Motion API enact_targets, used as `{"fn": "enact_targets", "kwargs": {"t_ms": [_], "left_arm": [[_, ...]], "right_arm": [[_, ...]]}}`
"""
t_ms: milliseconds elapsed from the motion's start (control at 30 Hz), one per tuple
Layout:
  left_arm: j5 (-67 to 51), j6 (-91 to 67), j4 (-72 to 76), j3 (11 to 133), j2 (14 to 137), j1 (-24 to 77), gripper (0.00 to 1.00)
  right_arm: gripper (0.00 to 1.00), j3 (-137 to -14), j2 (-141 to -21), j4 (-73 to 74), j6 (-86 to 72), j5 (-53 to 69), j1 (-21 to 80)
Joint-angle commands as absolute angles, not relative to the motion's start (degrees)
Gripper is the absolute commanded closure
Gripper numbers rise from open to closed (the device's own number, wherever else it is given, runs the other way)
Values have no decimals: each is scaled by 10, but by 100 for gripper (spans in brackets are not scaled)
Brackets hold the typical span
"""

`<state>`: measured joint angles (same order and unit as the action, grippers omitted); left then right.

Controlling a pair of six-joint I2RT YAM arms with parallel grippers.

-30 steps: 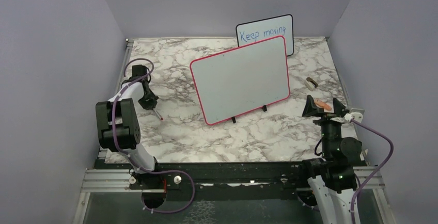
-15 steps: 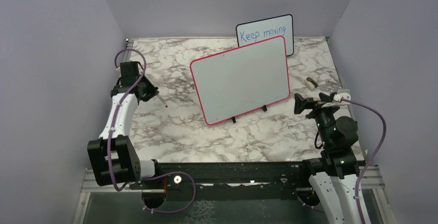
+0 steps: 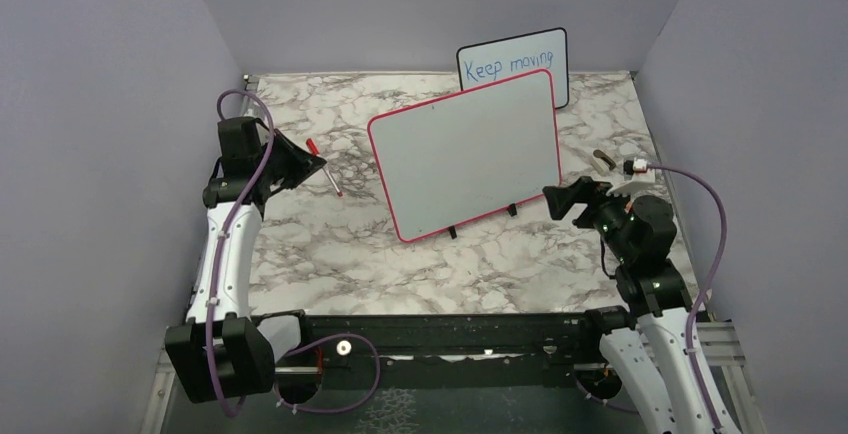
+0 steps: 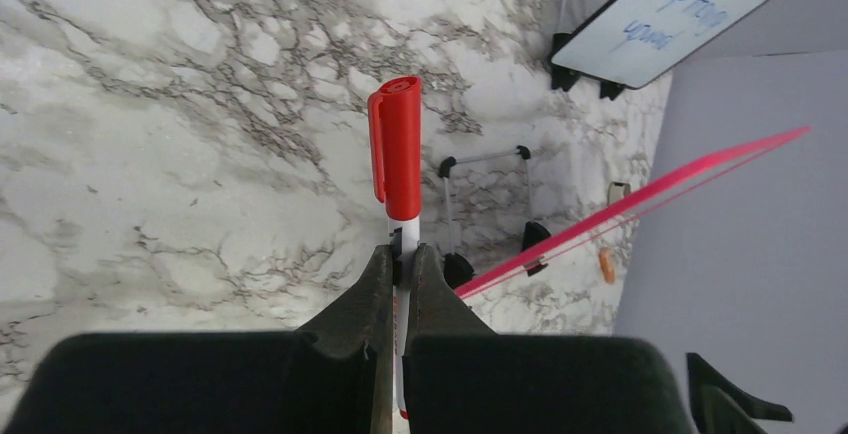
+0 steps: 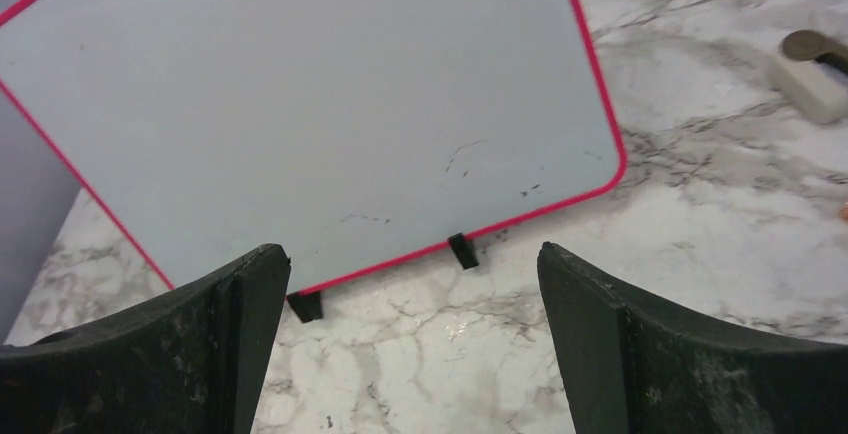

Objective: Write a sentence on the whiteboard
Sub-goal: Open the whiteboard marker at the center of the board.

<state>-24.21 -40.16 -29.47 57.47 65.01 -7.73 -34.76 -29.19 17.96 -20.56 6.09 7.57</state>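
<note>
The whiteboard (image 3: 465, 154) with the red-pink frame stands tilted on small black feet mid-table. Its face (image 5: 300, 114) is blank but for faint specks, and the sentence "Keep moving" is in view on the smaller board behind it. From the left wrist it appears edge-on as a pink line (image 4: 640, 204). My left gripper (image 3: 318, 161) hovers left of the board, shut on a white marker (image 4: 397, 149) with its red cap on. The marker (image 3: 327, 169) sticks out of both sides of the jaws. My right gripper (image 3: 562, 199) is wide open by the board's lower right corner, and nothing lies between its fingers (image 5: 413, 254).
A smaller black-framed board (image 3: 513, 64) with blue writing leans behind the whiteboard, also visible as the small board (image 4: 660, 14) from the left wrist. A beige eraser-like piece (image 3: 603, 161) lies right of the boards. Purple-grey walls close in on three sides.
The left arm has risen and swung back and right with the marker, nearer the board. The right arm has reached left toward the board's lower right corner, its jaws still open.
</note>
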Motion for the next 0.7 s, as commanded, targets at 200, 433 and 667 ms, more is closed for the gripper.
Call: {"fn": "enact_targets", "kwargs": {"t_ms": [200,433,667], "left_arm": [[-319,-493,-233,566,592,-34,100],[-278,-527,-219,576,572,54,100],[-152,-612,-174,564,537,177,100]], "right_arm": [[0,-234,-304,-7,-343,223,80],[0,-278,-409,13,-284,314,80],[0,-294,-392,-64,-285,319,83]]}}
